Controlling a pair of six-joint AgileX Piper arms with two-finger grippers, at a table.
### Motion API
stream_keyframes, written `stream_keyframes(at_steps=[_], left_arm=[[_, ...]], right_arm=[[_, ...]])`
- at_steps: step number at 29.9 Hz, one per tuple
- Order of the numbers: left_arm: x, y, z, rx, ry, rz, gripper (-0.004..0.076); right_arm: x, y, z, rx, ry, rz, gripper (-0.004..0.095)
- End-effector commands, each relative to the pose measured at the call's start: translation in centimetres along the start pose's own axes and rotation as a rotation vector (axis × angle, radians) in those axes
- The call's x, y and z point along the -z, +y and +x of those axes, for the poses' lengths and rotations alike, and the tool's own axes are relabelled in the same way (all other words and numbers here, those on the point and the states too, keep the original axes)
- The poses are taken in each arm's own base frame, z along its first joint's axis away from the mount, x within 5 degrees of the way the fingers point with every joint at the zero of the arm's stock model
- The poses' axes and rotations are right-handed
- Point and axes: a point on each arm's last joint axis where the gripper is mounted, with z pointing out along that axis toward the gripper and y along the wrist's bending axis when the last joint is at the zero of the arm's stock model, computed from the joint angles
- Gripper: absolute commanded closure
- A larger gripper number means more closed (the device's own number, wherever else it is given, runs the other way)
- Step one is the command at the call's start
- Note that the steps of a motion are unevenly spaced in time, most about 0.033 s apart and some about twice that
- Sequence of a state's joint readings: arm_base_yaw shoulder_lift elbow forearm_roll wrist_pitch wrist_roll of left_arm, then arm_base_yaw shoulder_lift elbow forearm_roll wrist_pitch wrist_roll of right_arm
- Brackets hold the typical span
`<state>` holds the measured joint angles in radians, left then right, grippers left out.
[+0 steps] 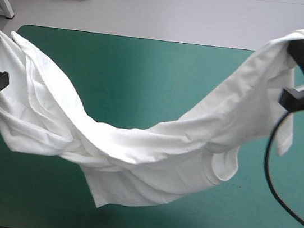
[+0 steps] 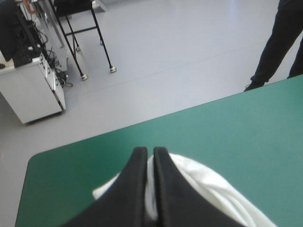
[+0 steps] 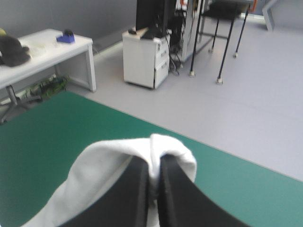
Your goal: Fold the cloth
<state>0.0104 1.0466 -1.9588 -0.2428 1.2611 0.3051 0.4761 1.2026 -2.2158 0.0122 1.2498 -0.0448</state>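
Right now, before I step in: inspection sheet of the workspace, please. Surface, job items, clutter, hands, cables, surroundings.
Surface: teal-green cover, flat, no marks seen.
Job's things: T-shirt, white, lifted and slung between both hands. Its middle sags low in twisted folds towards the near edge. Cannot tell if it touches the cover.
Clutter: nothing seen.
Hands: left hand all but shut on one end of the T-shirt, near the table's left edge. Right hand all but shut on the other end, raised at the right.
Cables: nothing seen beyond the robot's own.
Surroundings: nothing seen reaching over the table.
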Motion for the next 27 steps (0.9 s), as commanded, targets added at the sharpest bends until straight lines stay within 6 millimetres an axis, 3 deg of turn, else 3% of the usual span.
stream_keyframes(at_steps=[1,8,18,27], left_arm=[[-3.7,0.7,0.7,0.032,0.111,0.024,0.0746],[-13.1,1.9,4.4,0.085,0.372,0.098,0.0746],[-24.0,3.4,8.5,0.13,0.533,0.147,0.0746],[-30.4,3.6,11.3,0.149,0.513,0.205,0.0746]], right_arm=[[-4.7,-0.5,1.7,0.016,0.137,0.045,0.0925],[-14.8,-1.2,7.1,0.074,0.438,0.116,0.0925],[-26.3,-2.4,13.3,0.107,0.612,0.144,0.0925],[-32.4,-5.7,19.3,0.073,0.754,0.191,0.0925]])
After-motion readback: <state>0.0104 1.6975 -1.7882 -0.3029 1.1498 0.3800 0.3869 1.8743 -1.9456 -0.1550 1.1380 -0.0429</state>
